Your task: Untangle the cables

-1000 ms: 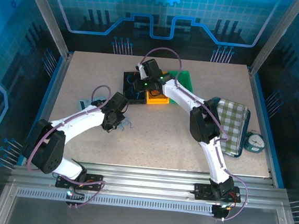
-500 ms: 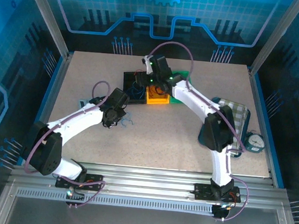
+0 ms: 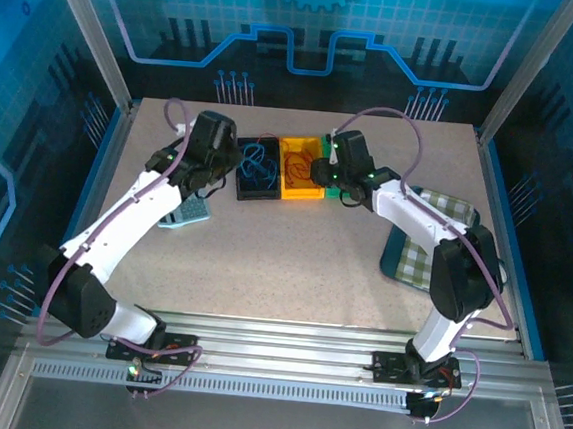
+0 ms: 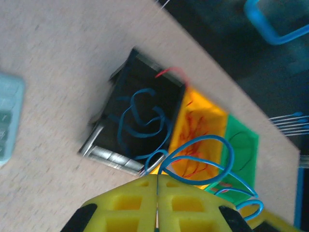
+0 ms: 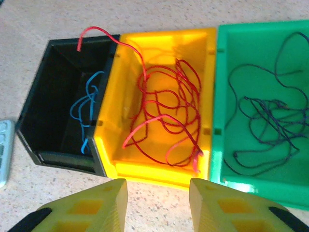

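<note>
- The left gripper (image 4: 157, 186) is closed and seems to pinch the blue cable (image 4: 205, 138). Its loose loops stand over the black bin. If released there, the cable could drop onto another bunch and tangle again.
- The red cable (image 5: 164, 116) has one end trailing left over the wall into the black bin (image 5: 53, 77), where more blue wire lies. Pulling either wire could drag the other along.
- The right gripper (image 5: 157, 198) hangs just on the near side of the yellow bin, fingers partly apart and holding nothing.
- The cables are thin, springy, loopy bunches at the far middle of the table. Red lies in the middle bin, the dark cable (image 5: 263, 121) in the right one, and blue in the left one.
</note>
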`<control>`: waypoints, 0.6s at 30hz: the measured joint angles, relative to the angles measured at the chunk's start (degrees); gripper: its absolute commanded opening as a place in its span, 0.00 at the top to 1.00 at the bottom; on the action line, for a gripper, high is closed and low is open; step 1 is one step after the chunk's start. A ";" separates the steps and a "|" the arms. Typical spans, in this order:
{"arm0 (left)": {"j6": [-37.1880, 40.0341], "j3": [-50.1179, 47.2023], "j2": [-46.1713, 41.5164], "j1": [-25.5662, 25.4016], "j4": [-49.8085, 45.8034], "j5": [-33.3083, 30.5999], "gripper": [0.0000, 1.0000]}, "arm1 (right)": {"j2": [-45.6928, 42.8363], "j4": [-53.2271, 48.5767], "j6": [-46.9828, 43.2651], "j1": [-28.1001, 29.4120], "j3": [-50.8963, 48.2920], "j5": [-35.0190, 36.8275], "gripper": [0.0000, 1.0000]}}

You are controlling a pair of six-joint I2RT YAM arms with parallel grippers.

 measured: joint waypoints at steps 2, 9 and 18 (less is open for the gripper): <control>1.20 2.89 3.02 0.37 1.42 -0.46 1.00 | -0.92 -0.07 0.04 0.09 -0.59 -0.02 0.62; 1.64 8.15 17.70 0.57 1.68 -5.01 1.00 | -4.83 -0.04 -0.55 0.00 -0.83 -0.04 0.62; 3.15 18.67 29.81 0.57 -0.28 -9.07 1.00 | -7.85 -0.20 -2.67 -0.22 -1.95 -0.07 0.61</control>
